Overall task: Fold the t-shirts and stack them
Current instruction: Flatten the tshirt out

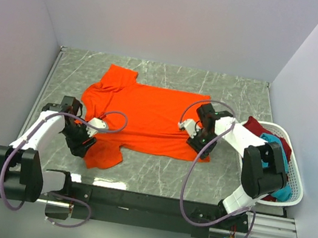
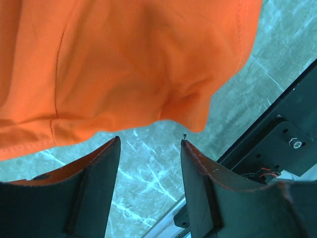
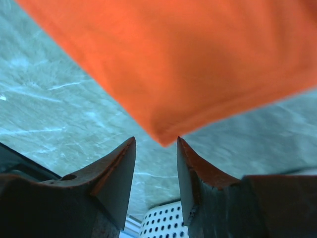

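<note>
Top view, orange t-shirt (image 1: 147,117): spread flat on the marble table (image 1: 231,92), neck to the left, hem to the right.
Top view, left gripper (image 1: 83,141): low at the near sleeve, probably placed to take that end of the near edge.
Top view, right gripper (image 1: 199,144): low at the near hem corner, the matching end for a lengthwise fold.
Top view, surroundings: white basket (image 1: 296,180) at the right holds a dark red shirt (image 1: 258,126) and a teal shirt (image 1: 282,191). It sits close beside the right arm's elbow and is the only likely obstruction.
Left wrist, left gripper (image 2: 150,144): jaws apart, nothing between them. The sleeve of the orange t-shirt (image 2: 124,64) is just ahead, with bare marble beneath and a black rail (image 2: 282,124) to one side.
Right wrist, right gripper (image 3: 155,143): jaws apart, not clamped. The hem corner of the orange t-shirt (image 3: 188,64) points into the gap, and the perforated wall of the white basket (image 3: 158,220) shows below.
</note>
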